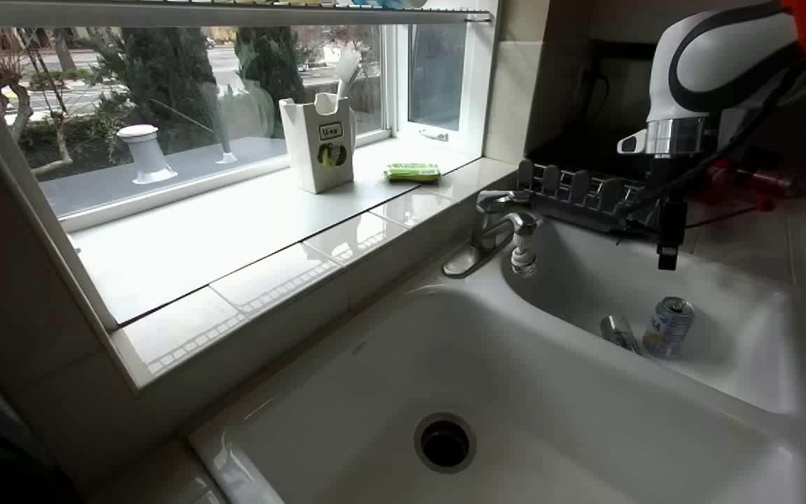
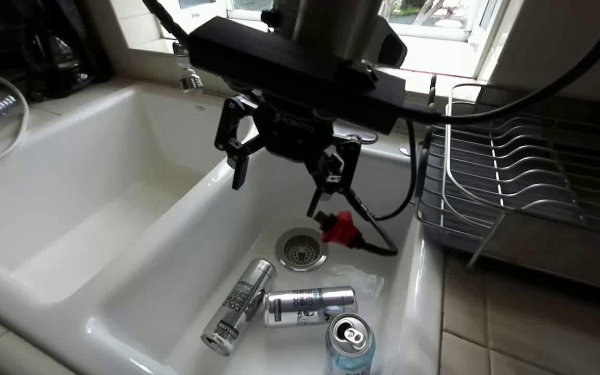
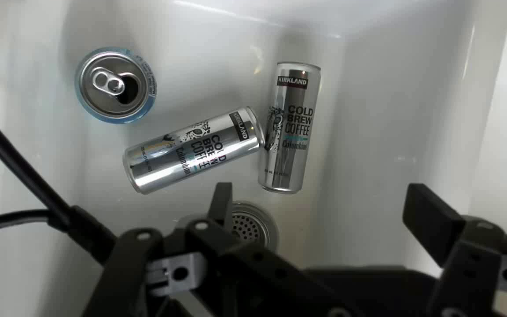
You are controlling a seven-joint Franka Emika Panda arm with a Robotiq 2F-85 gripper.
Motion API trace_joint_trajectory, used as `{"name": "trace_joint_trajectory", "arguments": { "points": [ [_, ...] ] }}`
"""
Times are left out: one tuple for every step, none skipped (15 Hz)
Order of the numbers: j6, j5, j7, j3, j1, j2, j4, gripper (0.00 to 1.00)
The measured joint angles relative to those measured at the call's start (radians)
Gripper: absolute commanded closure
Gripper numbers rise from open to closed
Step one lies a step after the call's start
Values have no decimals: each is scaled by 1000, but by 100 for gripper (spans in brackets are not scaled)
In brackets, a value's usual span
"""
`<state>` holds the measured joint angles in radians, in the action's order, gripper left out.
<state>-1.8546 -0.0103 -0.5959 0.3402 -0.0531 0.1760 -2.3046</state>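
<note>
Hangs over the sink basin (image 3: 368, 154) with the gripper (image 2: 276, 192), wide apart at the jaws and clasping nothing; faces, well below the fingers (image 3: 431, 220), a lengthwise silver can (image 3: 288, 127) and a crosswise silver can (image 3: 194, 149), so called from the wrist view, lying on the basin floor near the drain strainer (image 3: 253, 226), end against flank, touching or very nearly so; includes in the same basin a blue can (image 3: 115, 86) standing upright, with an opened mouth and the tab in place; shows in an exterior view a red connector (image 2: 342, 230) on a black cable (image 2: 380, 250) just beside one fingertip, with no way to tell touching from apart; has a dish rack (image 2: 497, 161) alongside the basin and a faucet (image 1: 487, 238) at the sink edge; cannot tell full from drained, so judge light if drained and clearly heavier if not; expect thin, smooth, slick metal, stiff along the length but easily dented mid-barrel; beware of rolling in both silver cans if nudged; take the lengthwise silver can across mid-barrel, one flank to each finger, thanks to an axis roughly square to the line between the fingers; rotate for the same hold on the crosswise silver can; clasp the blue can just under the rim, probably the stiffest part, and hold it level against any spill; squeeze lightly.
</note>
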Motion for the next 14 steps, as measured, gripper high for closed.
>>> {"name": "trace_joint_trajectory", "arguments": {
  "points": [
    [0,0,0,0,0,0,0,0],
    [0,0,0,0,0,0,0,0],
    [0,0,0,0,0,0,0,0],
    [0,0,0,0,0,0,0,0],
    [0,0,0,0,0,0,0,0],
    [0,0,0,0,0,0,0,0],
    [0,0,0,0,0,0,0,0],
    [-1,0,0,-5,-5,0,0,0],
    [-3,8,1,-15,-12,0,1,0],
    [-6,13,1,-28,-15,0,3,0],
    [-6,13,4,-46,-15,1,8,0],
    [-6,13,6,-67,-14,1,15,0],
    [-6,13,11,-91,-11,1,25,0],
    [-6,13,19,-117,-8,2,36,0]
  ]
}}
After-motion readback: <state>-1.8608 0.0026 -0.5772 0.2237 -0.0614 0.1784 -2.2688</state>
